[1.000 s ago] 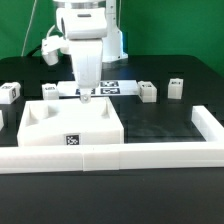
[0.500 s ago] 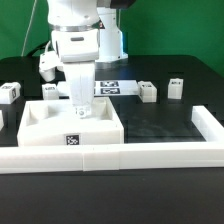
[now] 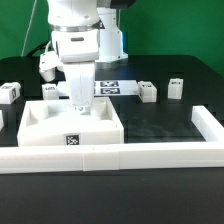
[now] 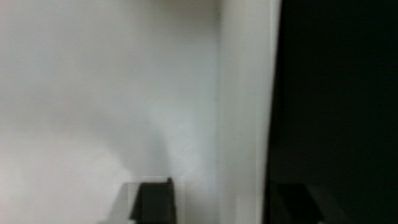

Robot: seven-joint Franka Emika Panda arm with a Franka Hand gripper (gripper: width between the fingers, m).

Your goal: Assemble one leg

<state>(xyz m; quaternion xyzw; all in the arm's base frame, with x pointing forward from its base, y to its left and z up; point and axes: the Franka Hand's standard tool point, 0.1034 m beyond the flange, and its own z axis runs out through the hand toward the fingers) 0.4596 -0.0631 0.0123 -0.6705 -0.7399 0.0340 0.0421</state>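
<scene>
From my remote station I see four small white posts, each with a black-and-white tag. They stand loose on the black table, all beyond the white tray panel. The nearest leg stands just behind the panel's far rim, toward the exterior view's left. A second leg stands further out past the panel on that same side. A third leg and a fourth leg stand behind the panel toward the exterior view's right, well apart from it.

The gripper points straight down into the panel near its far rim, apart from every leg. In the wrist view its two dark fingers show, the left against a blurred white surface, the right against black. I cannot tell whether they are spread or pinching anything.

The marker board lies flat behind the panel. A long white border wall runs along the panel's near side and turns back past it on the exterior view's right.
</scene>
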